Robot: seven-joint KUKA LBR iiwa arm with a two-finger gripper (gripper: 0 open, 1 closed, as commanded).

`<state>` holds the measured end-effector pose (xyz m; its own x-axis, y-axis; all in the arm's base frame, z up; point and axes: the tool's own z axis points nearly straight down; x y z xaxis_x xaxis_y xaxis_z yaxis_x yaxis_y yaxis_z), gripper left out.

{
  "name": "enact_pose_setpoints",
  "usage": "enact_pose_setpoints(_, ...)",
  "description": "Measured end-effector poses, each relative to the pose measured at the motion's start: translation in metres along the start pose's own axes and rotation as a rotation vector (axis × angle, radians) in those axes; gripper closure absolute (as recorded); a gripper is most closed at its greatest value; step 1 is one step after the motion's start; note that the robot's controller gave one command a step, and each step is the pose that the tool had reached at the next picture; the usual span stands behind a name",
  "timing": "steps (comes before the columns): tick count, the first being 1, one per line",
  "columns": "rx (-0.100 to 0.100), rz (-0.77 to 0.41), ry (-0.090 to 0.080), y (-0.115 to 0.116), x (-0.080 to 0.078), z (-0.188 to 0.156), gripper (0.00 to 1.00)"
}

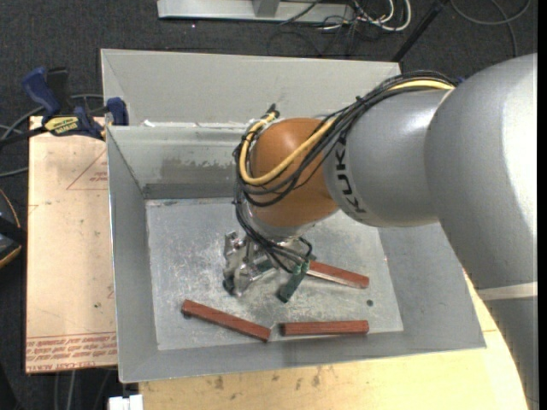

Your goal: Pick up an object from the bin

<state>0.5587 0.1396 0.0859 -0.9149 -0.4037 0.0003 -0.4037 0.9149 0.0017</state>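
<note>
My gripper (pixel 259 288) hangs spread, gripping nothing, just beside a flat red-brown stick (pixel 340 274) to its right; the stick's left end is hidden behind a finger.

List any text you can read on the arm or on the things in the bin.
"KUK": black letters running along the grey arm link; the cables cover whatever follows.
Red-brown bars on the bin floor: no text or marks to read on them.
</note>
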Motion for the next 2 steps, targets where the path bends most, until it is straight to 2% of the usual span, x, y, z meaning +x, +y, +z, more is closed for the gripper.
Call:
enact_pose_setpoints(1,0.000,0.000,0.000,0.000,0.000,0.000,1.00)
enact_pose_setpoints(2,0.001,0.056,-0.004,-0.010,-0.016,-0.131,1.00)
